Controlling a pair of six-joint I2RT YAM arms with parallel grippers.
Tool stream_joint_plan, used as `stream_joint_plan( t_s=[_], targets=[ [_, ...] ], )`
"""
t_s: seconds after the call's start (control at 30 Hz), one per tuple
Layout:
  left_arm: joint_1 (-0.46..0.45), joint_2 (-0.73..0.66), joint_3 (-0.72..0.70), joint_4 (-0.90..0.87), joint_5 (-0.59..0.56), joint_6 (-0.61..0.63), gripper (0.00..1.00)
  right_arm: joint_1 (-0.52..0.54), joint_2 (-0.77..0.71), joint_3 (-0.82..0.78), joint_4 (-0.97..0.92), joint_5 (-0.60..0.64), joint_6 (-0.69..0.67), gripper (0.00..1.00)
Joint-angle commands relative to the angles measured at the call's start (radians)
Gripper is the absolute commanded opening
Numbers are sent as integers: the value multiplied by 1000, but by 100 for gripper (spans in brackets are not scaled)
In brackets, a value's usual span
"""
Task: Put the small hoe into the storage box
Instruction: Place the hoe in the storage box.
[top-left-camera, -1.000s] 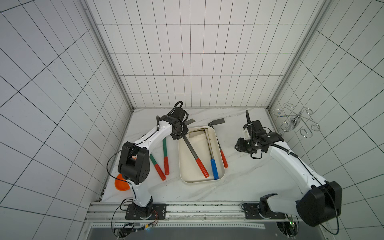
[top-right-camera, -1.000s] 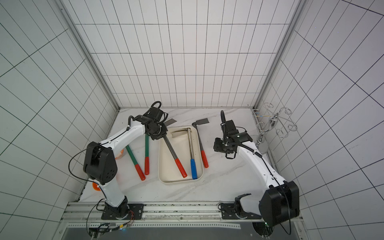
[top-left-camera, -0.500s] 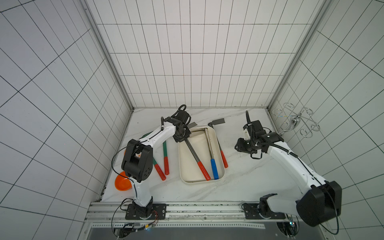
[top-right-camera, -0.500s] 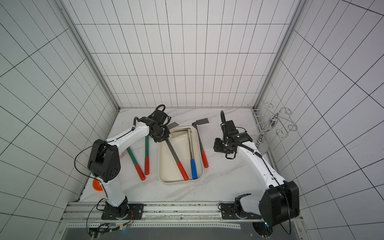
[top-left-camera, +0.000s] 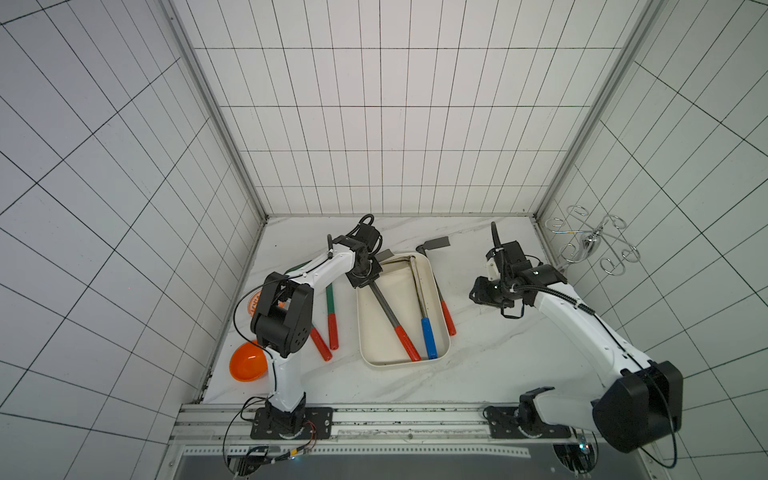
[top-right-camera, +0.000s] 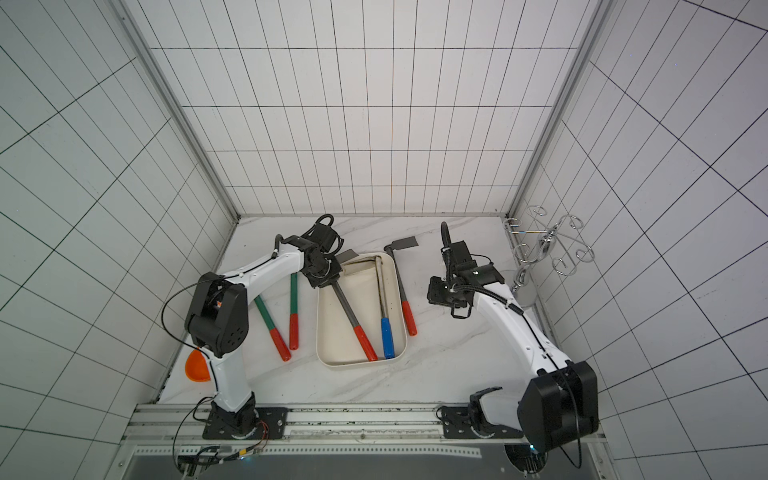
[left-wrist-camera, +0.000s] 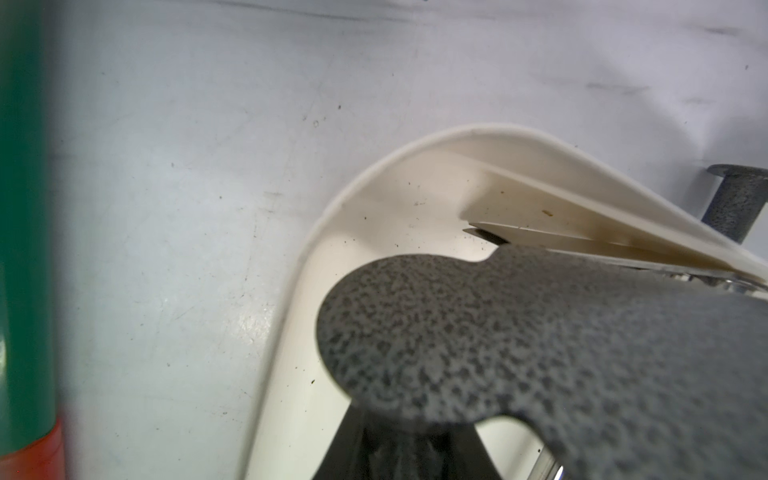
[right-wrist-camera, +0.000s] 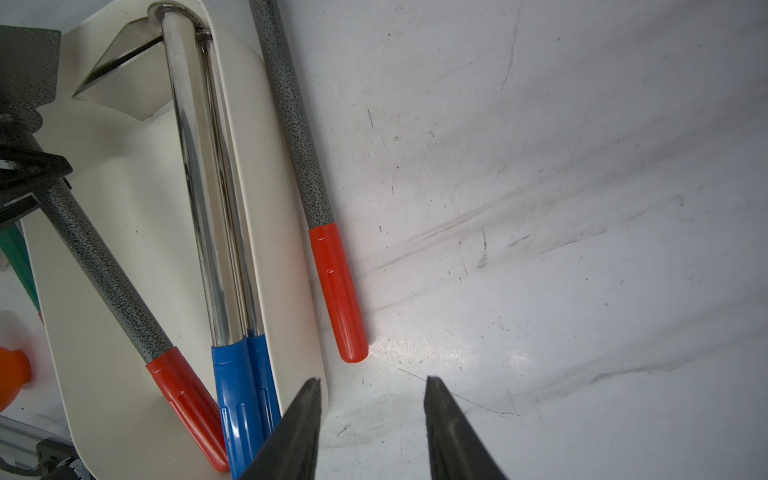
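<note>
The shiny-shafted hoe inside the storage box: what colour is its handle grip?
Its grip is blue, clearest in the right wrist view.

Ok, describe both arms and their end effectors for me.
Both the left arm and right arm have glossy white tubular links between bulky black joint housings, on black base plates bolted to a metal rail. Thin black cables loop off each. The left end effector and right end effector are black; the right's fingers taper to wedge tips.
</note>
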Motion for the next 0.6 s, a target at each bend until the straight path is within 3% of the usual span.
stream_joint_plan(
  t_s=[0.0, 0.57],
  targets=[
    [-4, 5, 13, 34, -1, -31, 0, -12, 2, -48, -1, 16, -8, 43],
    [-5, 42, 39, 35, -26, -54, 0, -15, 0, -59, -2, 19, -10, 43]
  ],
)
